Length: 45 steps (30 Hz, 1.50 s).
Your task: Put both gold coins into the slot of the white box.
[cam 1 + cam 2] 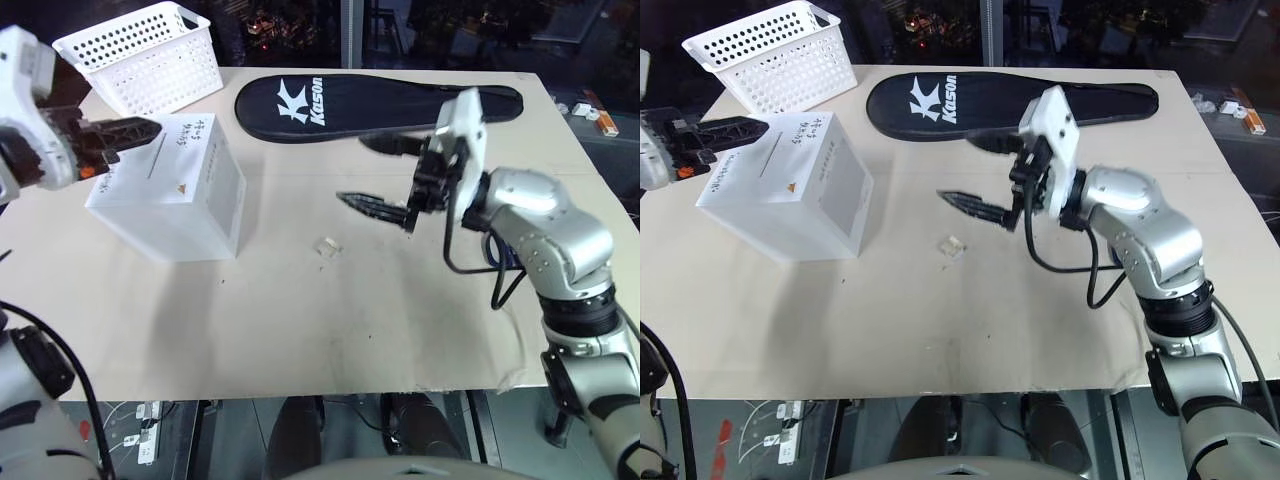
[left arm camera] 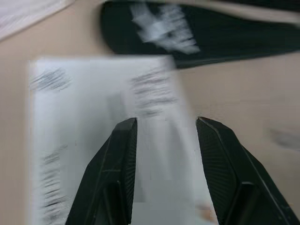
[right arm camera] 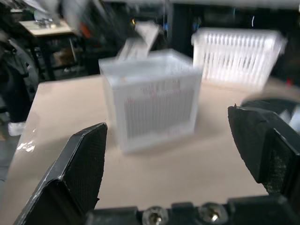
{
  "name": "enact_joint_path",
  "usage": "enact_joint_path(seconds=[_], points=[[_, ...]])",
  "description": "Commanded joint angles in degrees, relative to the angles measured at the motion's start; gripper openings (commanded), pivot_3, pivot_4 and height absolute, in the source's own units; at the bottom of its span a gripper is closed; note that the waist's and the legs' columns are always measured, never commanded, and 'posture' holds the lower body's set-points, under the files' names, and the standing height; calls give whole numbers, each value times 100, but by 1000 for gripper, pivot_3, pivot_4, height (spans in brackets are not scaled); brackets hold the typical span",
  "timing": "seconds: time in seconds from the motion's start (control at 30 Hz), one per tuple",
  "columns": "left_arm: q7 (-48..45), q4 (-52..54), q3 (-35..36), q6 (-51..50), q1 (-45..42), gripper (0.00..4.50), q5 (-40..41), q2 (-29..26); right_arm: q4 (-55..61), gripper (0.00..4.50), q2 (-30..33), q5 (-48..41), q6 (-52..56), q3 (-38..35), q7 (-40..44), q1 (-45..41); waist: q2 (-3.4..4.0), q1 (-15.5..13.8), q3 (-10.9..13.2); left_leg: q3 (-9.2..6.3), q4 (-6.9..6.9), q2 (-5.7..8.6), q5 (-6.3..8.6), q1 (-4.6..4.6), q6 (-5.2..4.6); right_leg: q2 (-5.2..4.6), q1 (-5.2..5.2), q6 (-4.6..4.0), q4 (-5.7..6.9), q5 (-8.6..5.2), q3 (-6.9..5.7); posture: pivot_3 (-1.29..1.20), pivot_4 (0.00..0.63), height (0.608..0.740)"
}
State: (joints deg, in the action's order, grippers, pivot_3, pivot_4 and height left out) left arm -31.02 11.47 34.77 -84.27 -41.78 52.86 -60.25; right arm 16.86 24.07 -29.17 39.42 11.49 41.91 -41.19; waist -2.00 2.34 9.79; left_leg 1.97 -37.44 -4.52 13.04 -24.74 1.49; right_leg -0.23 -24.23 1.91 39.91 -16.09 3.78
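The white box [image 1: 170,200] stands at the table's left, its handwritten top face tilted toward me with a thin slot [image 1: 780,165] and a small orange triangle. My left gripper [image 1: 140,128] hovers over the box's top far edge; in the left wrist view its fingers [image 2: 123,140] stand apart over the box with nothing between them. My right gripper [image 1: 368,172] hangs wide open above the table's middle, pointing left toward the box, and it is empty. The gold coins are hidden or out of view.
A small clear cube case [image 1: 326,246] lies on the table between the box and my right gripper. A white perforated basket [image 1: 150,55] stands behind the box. A long black racket case [image 1: 380,100] lies along the far side.
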Motion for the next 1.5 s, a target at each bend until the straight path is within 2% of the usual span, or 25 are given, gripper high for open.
enact_joint_path(seconds=[0.03, 0.13, 0.17, 0.2, 0.23, 0.27, 0.3, 0.33, 0.4, 0.47, 0.6, 0.9, 0.93, 0.97, 1.0, 1.07, 1.33, 1.5], points=[[-756, 1412, 805, 703, 1004, 2026, 631, 404, -153, 4500, -264, 304, 358, 308, -416, -25, 4, 4, -2, -1, 3, 0, 0, 1, 0, 1, 0, 0, -7, 1, 1, 0, 150, 727], [-1351, 2077, 934, 1258, 2025, 2026, 780, 635, -625, 4500, -564, 665, 381, 536, -725, -10, 0, 20, -4, 0, -4, -2, -2, 8, 2, 8, 1, -2, 6, 2, 5, 0, 150, 727], [-1467, 2206, 949, 1332, 2341, 2116, 934, 748, -751, 3969, -639, 831, 328, 683, -781, 28, 0, 10, -4, -3, -4, -2, -2, 7, 3, 9, 1, -2, 8, 2, 3, 0, 150, 727], [-1517, 2271, 959, 1373, 2553, 2116, 1069, 813, -823, 3724, -686, 941, 294, 776, -804, 54, 0, 4, -4, -7, -6, -2, -2, 6, 2, 9, 1, -2, 10, 2, -1, 0, 150, 727], [-1594, 2378, 930, 1548, 2810, 2116, 1024, 856, -872, 3271, -716, 1043, 269, 876, -797, 76, 0, -12, -4, -8, -6, -2, 2, 7, -4, 9, 2, -2, 9, 3, -1, 0, 150, 727], [-1774, 2540, 879, 1810, 3204, 2116, 849, 915, -947, 3271, -840, 1048, 367, 922, -826, 74, 0, -21, -4, -11, -6, -1, 5, 5, -9, 9, 3, -2, 9, 3, -5, 0, 150, 727], [-1951, 2702, 836, 2063, 3555, 2116, 650, 957, -1013, 2741, -914, 1089, 420, 999, -843, 71, -3, -33, -6, -13, -6, -1, 8, 5, -14, 8, 4, -2, 7, 3, -6, 0, 150, 727], [-2065, 2808, 805, 2239, 3794, 2116, 525, 982, -1058, 2668, -964, 1127, 452, 1048, -848, 71, 2, 14, -8, -16, -8, 1, 9, 3, -17, 8, 4, -2, 4, 3, -10, 0, 150, 727], [-2296, 2935, 684, 2731, 4254, 2116, 221, 960, -1107, 2028, -942, 1319, 410, 1208, -800, 75, 1, 14, -9, -6, -6, 1, 10, 10, -17, 7, 7, -2, 2, 3, 3, 0, 150, 727], [-2426, 3004, 519, 3203, 4544, 2116, -99, 966, -1147, 2028, -953, 1369, 430, 1213, -763, 72, 2, 2, -8, -13, -4, -1, 10, 8, -17, 9, 6, -3, 1, 2, -7, 0, 150, 727], [-2328, 2900, 343, 3602, 4599, 2116, -229, 998, -1280, 2028, -991, 1449, 448, 1192, -719, 38, 1, -30, -8, -15, -3, 0, 10, 9, -18, 8, 8, -3, 2, 2, -10, 0, 150, 727], [-2175, 2856, 172, 3929, 4665, 2116, -224, 920, -1466, 2028, -1117, 1603, 476, 1145, -688, 53, 1, 7, -8, -15, -3, 0, 11, 8, -19, 10, 8, -3, 2, 3, -8, 0, 150, 727], [-2154, 2861, 161, 3945, 4673, 2116, -221, 917, -1487, 1512, -1126, 1616, 478, 1133, -690, 50, 1, 5, -8, -15, -3, 0, 11, 8, -19, 10, 8, -3, 2, 3, -8, 0, 150, 727], [-2139, 2867, 149, 3962, 4686, 2116, -221, 916, -1508, 1245, -1134, 1626, 479, 1120, -690, 47, 1, 3, -8, -15, -3, 0, 11, 8, -19, 10, 8, -3, 2, 3, -8, 0, 150, 727], [-2129, 2873, 139, 3983, 4704, 2116, -223, 914, -1529, 703, -1140, 1640, 471, 1114, -688, 44, 1, 2, -8, -16, -3, 0, 11, 8, -19, 10, 8, -3, 2, 3, -9, 0, 150, 727], [-2095, 2874, 107, 4020, 4710, 2116, -220, 909, -1585, 50, -1150, 1662, 455, 1104, -678, 29, 1, 2, -8, -15, -4, 0, 11, 8, -19, 10, 8, -2, 2, 3, -9, 0, 150, 727], [-1928, 2781, 80, 3891, 4771, 2116, 18, 946, -1495, 50, -1145, 1618, 532, 968, -585, -12, 1, 4, -9, -16, -3, 0, 11, 8, -19, 10, 8, -2, 2, 3, -9, 0, 150, 727], [-1709, 2634, 83, 3644, 4742, 2116, 489, 1004, -1102, 50, -1113, 1031, 662, 320, -312, -44, 2, -1, -8, -16, -3, -1, 11, 8, -19, 10, 8, -2, 2, 3, -9, 0, 150, 727]])
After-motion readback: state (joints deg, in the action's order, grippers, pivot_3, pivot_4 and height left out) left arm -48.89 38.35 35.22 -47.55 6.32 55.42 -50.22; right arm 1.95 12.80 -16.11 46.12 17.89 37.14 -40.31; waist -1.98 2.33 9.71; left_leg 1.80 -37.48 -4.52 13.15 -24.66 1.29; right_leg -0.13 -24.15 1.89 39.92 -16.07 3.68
